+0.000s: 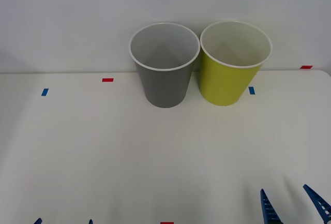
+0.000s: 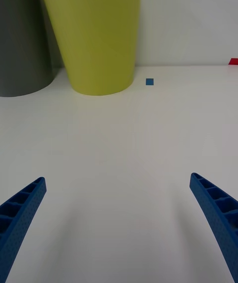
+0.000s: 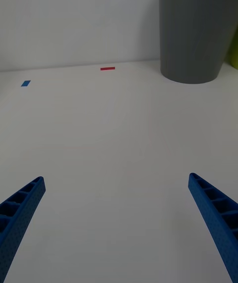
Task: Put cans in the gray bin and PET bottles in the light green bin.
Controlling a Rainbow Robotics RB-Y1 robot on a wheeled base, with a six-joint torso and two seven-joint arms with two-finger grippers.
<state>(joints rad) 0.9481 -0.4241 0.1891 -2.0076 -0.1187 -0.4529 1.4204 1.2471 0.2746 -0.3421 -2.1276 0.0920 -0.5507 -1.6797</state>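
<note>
White tabletop (image 1: 103, 146) is seen with the gray bin (image 1: 164, 74) and the light green bin (image 1: 232, 71) stood upright side by side at its far edge, rims nearly touching, gray one on the left. Small blue tape marks (image 1: 44, 92) and red tape marks (image 1: 107, 79) are stuck along the far edge. Left gripper (image 3: 116, 213) is held at the near edge, jaws spread, nothing gripped. Right gripper (image 1: 294, 200) is held near the near right corner, jaws likewise released.
</note>
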